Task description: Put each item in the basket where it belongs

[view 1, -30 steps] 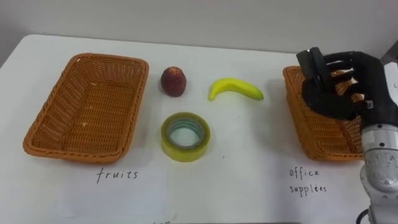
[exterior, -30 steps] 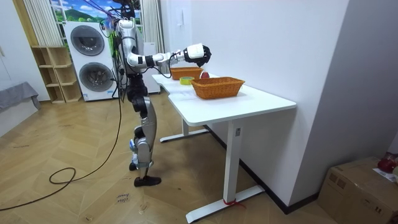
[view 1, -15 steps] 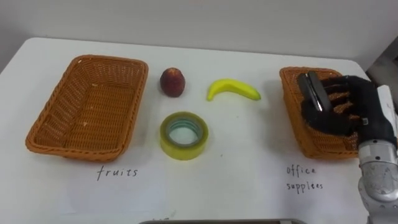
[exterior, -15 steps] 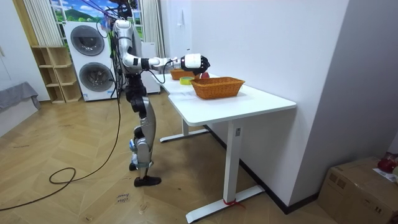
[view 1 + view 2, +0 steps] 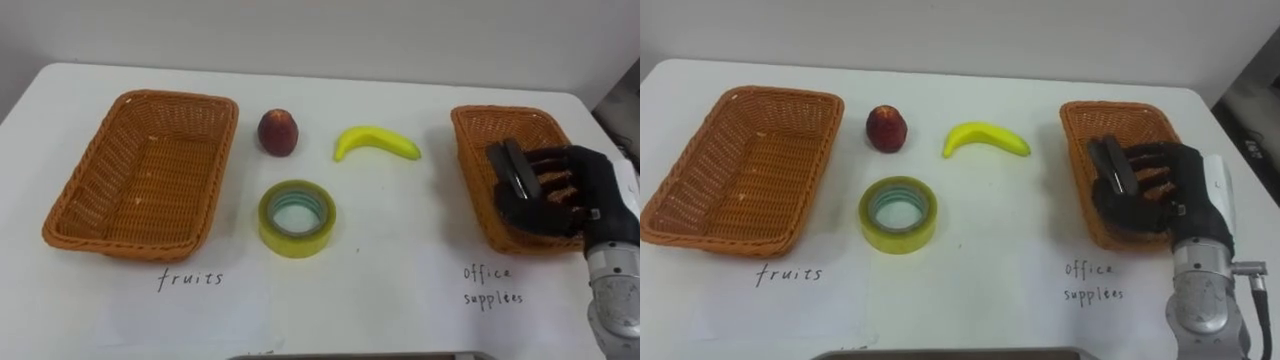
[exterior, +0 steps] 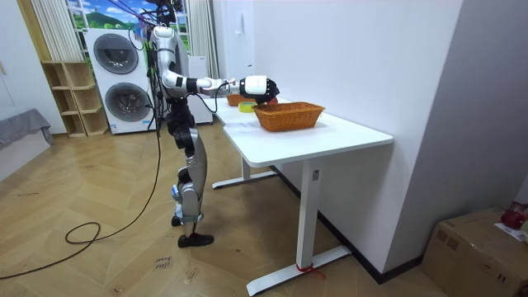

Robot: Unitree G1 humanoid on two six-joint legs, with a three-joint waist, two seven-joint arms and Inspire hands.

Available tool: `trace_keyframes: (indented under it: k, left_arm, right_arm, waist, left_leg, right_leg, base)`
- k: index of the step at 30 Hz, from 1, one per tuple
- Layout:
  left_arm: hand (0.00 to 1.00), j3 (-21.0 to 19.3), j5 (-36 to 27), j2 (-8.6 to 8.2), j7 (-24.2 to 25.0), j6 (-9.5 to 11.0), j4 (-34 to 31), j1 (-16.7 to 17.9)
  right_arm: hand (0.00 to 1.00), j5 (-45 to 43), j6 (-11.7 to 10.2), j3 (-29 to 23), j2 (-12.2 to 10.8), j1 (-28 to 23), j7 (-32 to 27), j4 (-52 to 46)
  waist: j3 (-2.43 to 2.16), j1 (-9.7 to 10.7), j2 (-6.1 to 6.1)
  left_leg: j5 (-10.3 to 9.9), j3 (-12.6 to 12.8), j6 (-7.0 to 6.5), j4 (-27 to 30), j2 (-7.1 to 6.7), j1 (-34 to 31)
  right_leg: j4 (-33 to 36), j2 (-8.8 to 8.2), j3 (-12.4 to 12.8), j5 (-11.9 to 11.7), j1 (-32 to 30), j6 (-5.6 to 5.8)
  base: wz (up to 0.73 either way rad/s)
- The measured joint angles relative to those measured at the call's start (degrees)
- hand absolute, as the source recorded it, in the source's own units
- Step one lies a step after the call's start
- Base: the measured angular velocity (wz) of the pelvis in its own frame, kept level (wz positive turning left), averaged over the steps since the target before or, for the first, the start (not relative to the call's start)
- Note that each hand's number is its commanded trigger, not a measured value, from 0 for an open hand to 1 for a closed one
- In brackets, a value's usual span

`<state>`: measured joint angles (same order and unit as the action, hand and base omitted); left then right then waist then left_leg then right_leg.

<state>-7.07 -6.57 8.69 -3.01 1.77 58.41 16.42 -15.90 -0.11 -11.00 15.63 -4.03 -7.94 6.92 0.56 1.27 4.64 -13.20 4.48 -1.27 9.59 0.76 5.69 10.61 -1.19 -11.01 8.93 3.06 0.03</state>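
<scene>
Left eye view: the right hand (image 5: 562, 195) is lower than one second ago and hangs low over the right basket (image 5: 470, 118), near its front wall. Its fingers are curled round a dark flat item (image 5: 514, 168), so the item is held over this basket. On the table (image 5: 400, 290) the red fruit (image 5: 279, 131), the banana (image 5: 377, 142) and the tape (image 5: 297, 217) lie as before, between the right basket and the left basket (image 5: 150, 100).

black right hand (image 5: 556, 194), silver-grey forearm, white wrist
</scene>
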Motion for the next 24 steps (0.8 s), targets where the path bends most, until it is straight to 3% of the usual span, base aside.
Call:
trace_keyframes:
  k: [2,3,4,9,14,24]
  left_arm:
    - [0.00,0.0,0.0,0.00,-0.1,0.0,-0.1,0.0]
    - [0.00,0.0,0.0,0.00,-0.1,-0.1,-0.3,0.0]
    - [0.00,0.0,0.0,-0.01,-0.1,-0.2,-0.4,0.0]
    - [0.00,0.0,0.1,-0.01,-0.1,-0.2,-1.2,0.0]
    - [0.00,0.0,0.6,-0.02,-0.1,-0.2,-1.2,0.1]
    - [0.00,-0.1,0.6,-0.31,-0.1,-0.2,-2.0,1.1]
  right_arm:
    - [1.00,-0.1,0.0,0.0,0.1,0.0,0.0,0.5]
    - [0.34,-0.1,0.0,0.0,0.3,0.0,0.0,1.0]
    - [0.00,-0.1,0.0,0.0,0.3,0.0,0.0,1.2]
    - [0.00,-0.1,0.0,0.0,0.3,0.0,0.0,1.2]
    - [0.00,-0.1,-0.1,-0.3,0.4,0.1,-0.8,1.2]
    - [0.00,-0.1,-0.6,-0.7,0.4,0.2,-0.8,1.2]
  waist:
    - [0.04,0.0,-0.07]
    - [0.02,0.0,-0.09]
    - [0.02,0.0,-0.09]
    - [-0.08,0.0,-0.10]
    - [-1.02,-0.1,-0.30]
    - [-0.60,-0.1,-0.35]
  left_leg:
    - [0.0,0.0,0.00,-0.1,0.01,0.0]
    - [0.0,0.0,0.00,-0.1,0.02,0.0]
    - [0.0,0.0,0.00,-0.1,0.03,-0.1]
    - [0.0,0.0,0.00,-0.1,0.02,-0.1]
    - [0.0,0.0,0.00,0.0,0.03,0.1]
    - [0.0,-0.1,0.00,-0.1,-0.01,1.0]
  right_leg:
    - [0.0,0.03,0.0,0.0,-0.1,0.00]
    - [0.0,0.05,0.0,0.0,-0.1,0.00]
    - [0.0,0.06,0.0,0.0,-0.1,0.01]
    - [0.0,0.06,0.0,0.0,-0.1,0.01]
    - [0.0,0.04,0.0,0.0,0.0,0.01]
    - [0.0,-0.02,0.0,0.0,1.0,0.01]
  base:
    - [0.00]
    - [0.00]
    - [0.00]
    - [0.00]
    - [0.00]
    - [0.00]
